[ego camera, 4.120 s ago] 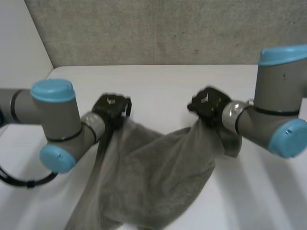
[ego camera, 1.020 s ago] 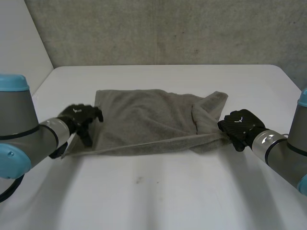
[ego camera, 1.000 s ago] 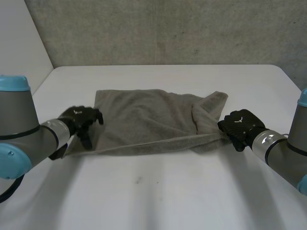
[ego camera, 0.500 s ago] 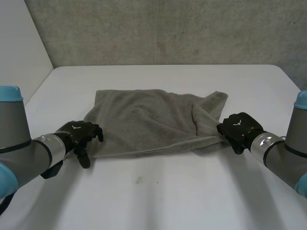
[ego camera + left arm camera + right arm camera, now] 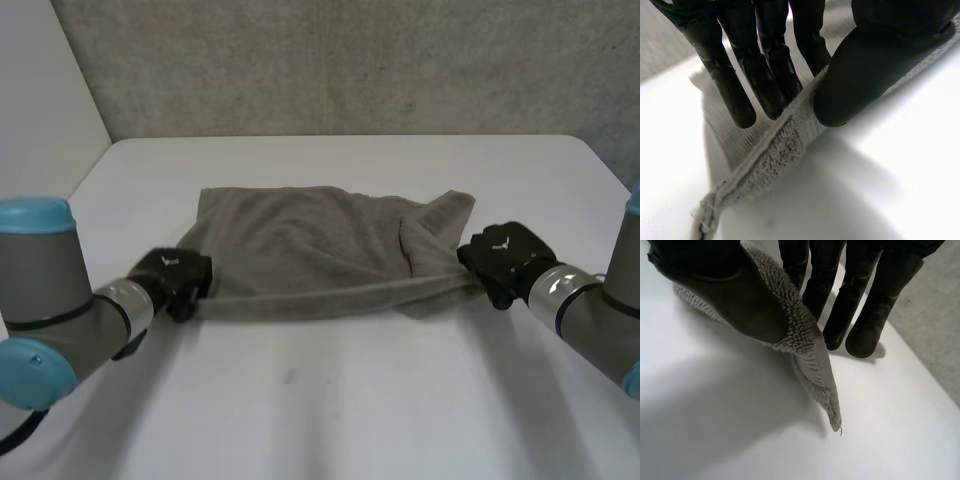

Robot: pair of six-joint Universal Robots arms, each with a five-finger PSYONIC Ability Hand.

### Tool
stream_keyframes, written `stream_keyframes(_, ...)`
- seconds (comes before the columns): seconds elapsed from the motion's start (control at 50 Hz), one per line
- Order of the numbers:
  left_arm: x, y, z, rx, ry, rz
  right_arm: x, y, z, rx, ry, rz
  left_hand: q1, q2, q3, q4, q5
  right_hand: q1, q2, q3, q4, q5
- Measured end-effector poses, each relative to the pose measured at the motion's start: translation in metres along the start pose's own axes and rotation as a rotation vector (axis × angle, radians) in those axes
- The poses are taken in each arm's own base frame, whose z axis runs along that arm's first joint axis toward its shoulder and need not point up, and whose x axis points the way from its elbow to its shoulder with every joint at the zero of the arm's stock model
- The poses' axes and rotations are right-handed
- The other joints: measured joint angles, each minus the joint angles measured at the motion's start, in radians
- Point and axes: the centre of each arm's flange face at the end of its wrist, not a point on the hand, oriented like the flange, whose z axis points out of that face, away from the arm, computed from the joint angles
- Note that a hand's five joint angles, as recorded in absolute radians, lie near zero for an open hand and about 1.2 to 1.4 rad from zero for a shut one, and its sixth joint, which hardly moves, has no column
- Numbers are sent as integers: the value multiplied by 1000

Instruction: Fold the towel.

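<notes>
Over the table (image 5: 330,400), carry the towel's (image 5: 310,250) near edge level and taut to the far edge, and move both ends together so you don't skew it. The left hand (image 5: 178,280) and right hand (image 5: 500,262) each pinch one end of that edge between thumb and fingers. The towel is grey terry lying mid-table, mostly flat, with its right end rumpled and a flap folded over.

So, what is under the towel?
Beneath the towel's near edge, pinched by the left hand and right hand, white table shows. Anything under its middle is covered.
</notes>
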Motion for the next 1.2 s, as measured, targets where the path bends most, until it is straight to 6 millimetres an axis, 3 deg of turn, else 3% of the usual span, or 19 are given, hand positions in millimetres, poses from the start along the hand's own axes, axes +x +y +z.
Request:
stream_keyframes(0.18,-17,-67,-38,225,-84,37,31,-53,-29,127,98,-45,20,25,25,26,23,0,0,0,0,0)
stream_keyframes(0.34,-30,-143,-116,518,-194,100,70,-129,-88,219,149,-83,21,27,27,27,24,0,0,0,0,0)
stream_keyframes(0.44,-29,-163,-146,600,-221,116,84,-164,-120,263,177,-123,25,27,27,27,27,0,0,0,0,0)
stream_keyframes(0.52,-29,-166,-152,609,-224,116,89,-175,-129,273,200,-171,25,27,27,27,27,0,0,0,0,0)
stream_keyframes(0.6,-29,-166,-149,597,-220,112,90,-176,-125,256,209,-225,25,27,27,27,27,0,0,0,0,0)
stream_keyframes(0.7,-30,-158,-133,552,-204,103,84,-165,-107,205,173,-248,25,27,27,27,27,0,0,0,0,0)
stream_keyframes(0.78,-32,-145,-103,480,-179,91,73,-149,-81,138,121,-250,25,27,27,27,27,0,0,0,0,4)
stream_keyframes(0.82,-34,-134,-71,418,-154,80,61,-135,-55,78,81,-267,25,27,27,27,27,0,0,0,0,4)
stream_keyframes(0.94,-40,-128,-20,375,-131,70,49,-125,-12,39,75,-320,26,27,27,27,27,0,0,0,0,4)
stream_keyframes(1.0,-46,-141,1,420,-139,73,55,-138,14,102,151,-345,26,27,28,28,27,0,0,0,0,4)
stream_keyframes(1.08,-61,-179,12,564,-187,64,78,-171,35,278,339,-353,26,28,28,28,27,0,0,0,0,4)
stream_keyframes(1.2,-86,-243,-8,836,-284,-16,116,-228,22,572,605,-328,26,28,28,28,27,0,0,0,0,4)
